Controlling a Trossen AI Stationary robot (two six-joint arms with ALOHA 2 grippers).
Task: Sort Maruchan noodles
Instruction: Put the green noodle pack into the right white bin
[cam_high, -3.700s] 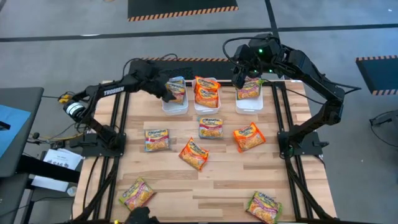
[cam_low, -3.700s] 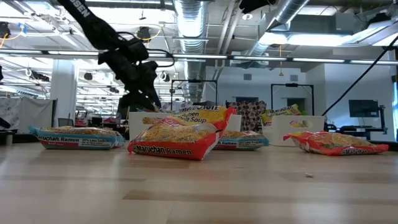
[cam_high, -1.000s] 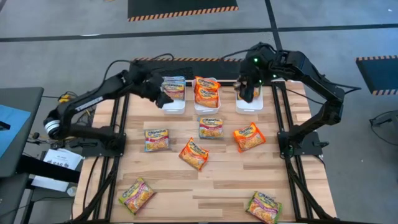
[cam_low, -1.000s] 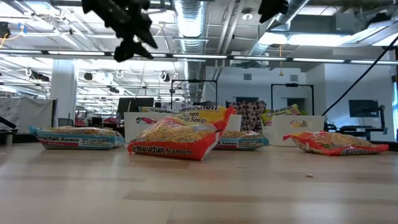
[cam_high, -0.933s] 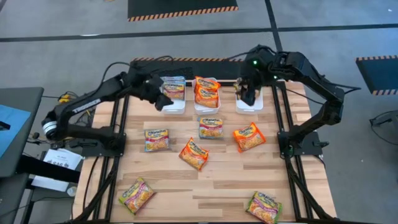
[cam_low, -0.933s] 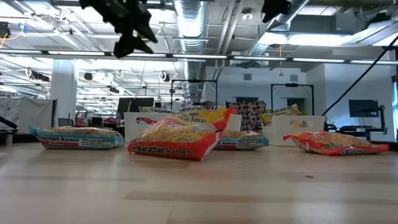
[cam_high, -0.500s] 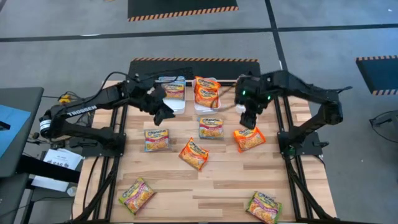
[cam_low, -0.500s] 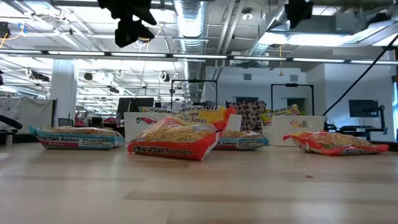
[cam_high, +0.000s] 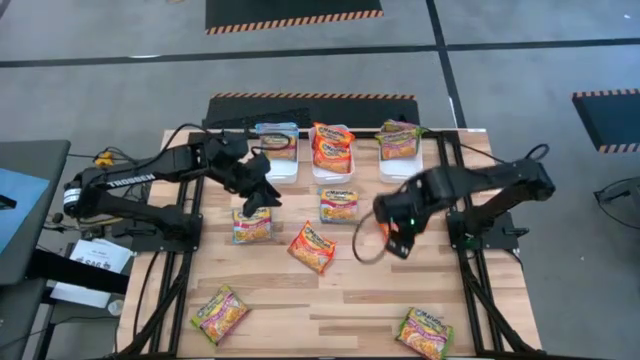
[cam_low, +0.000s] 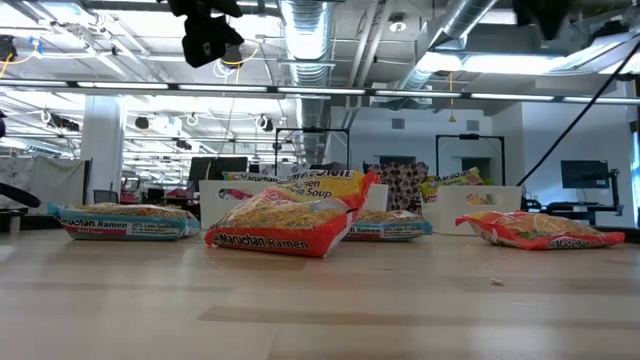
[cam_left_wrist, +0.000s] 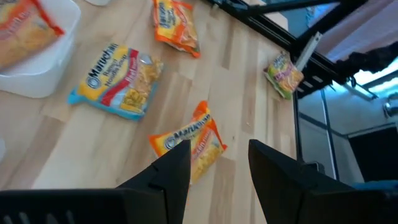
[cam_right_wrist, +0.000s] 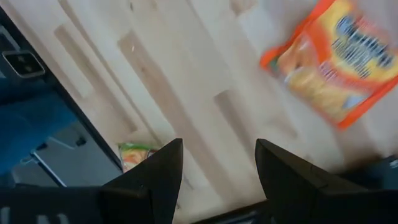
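Noodle packets (cam_high: 330, 146) now sit in all three bins (cam_high: 281, 169); both pincers, left (cam_high: 262, 193) and right (cam_high: 392, 238), have swung back over the table (cam_high: 360, 300), open and empty, likely for next picks.

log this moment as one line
left gripper: open, over blue packet | right gripper: open, empty | bins: partly filled

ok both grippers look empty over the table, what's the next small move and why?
Probably carry the open right gripper on to the green packet at the front right. That packet lies loose on the table, not in a bin, and nothing is held. The open left gripper hovers near the blue packet.
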